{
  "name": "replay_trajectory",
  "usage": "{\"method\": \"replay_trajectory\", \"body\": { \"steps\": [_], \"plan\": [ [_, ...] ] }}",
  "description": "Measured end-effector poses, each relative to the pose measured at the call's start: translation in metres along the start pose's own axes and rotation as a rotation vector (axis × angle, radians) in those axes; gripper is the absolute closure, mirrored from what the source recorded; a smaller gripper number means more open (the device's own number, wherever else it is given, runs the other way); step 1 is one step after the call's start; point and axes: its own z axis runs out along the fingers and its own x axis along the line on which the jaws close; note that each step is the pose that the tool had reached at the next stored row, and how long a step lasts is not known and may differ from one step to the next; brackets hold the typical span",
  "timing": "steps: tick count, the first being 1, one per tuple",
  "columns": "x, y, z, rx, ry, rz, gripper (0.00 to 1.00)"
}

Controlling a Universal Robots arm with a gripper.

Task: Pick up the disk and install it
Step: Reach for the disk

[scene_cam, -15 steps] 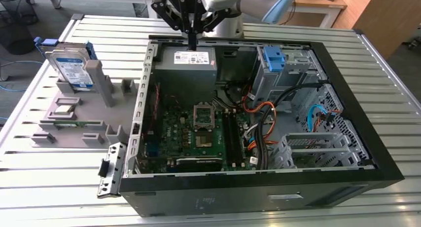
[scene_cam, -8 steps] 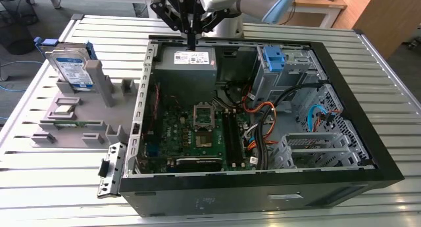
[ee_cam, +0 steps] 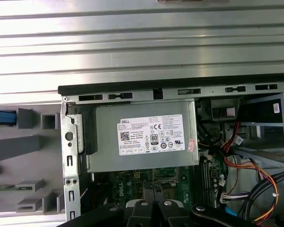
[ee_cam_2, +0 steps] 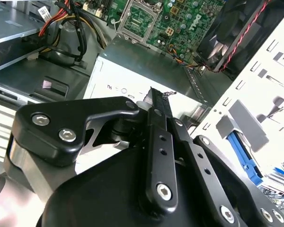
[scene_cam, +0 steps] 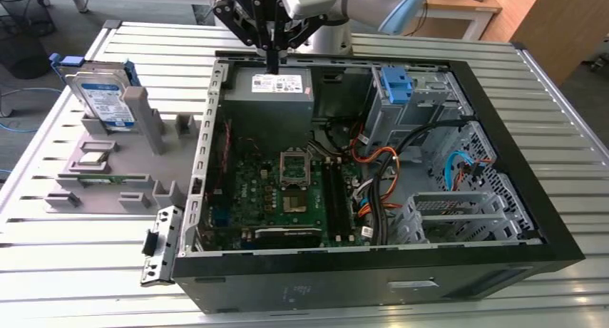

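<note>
1. The black gripper [scene_cam: 273,63] hangs over the far end of the open black computer case [scene_cam: 381,264], which lies on its side in the middle of the slatted grey metal surface [scene_cam: 76,271].
2. The fingers are pressed together into one narrow tip and hold nothing. Both wrist views show them closed as well [ee_cam_2: 156,99] [ee_cam: 154,208].
3. Directly below the tip lies the grey power-supply box with a white label [scene_cam: 271,93], seated in the case's far corner on the exterior view's left. It also shows in the first wrist view [ee_cam: 142,137]. Whether the tip touches the box cannot be told.
4. The flat silver-metal disk with a white-and-blue label, clipped in a blue plastic bracket [scene_cam: 103,96], stands upright in a slot of a grey plastic fixture [scene_cam: 124,157]. The fixture sits outside the case, near the surface's far corner on the exterior view's left.
5. The disk is well apart from the gripper, with the case wall between them.
6. Inside the case, a green motherboard [scene_cam: 285,185] covers the floor below the power supply.
7. A lone blue plastic bracket [scene_cam: 395,85] sits in the far corner of the case on the exterior view's right, beside silver metal drive bays [scene_cam: 457,214] and bundled cables.
</note>
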Motion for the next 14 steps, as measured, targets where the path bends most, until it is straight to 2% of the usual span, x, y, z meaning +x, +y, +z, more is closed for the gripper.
{"method": "replay_trajectory", "body": {
  "steps": [14],
  "plan": [
    [0.0117,-0.001,0.0023,0.0,-0.0002,0.0,0.89]
  ]
}}
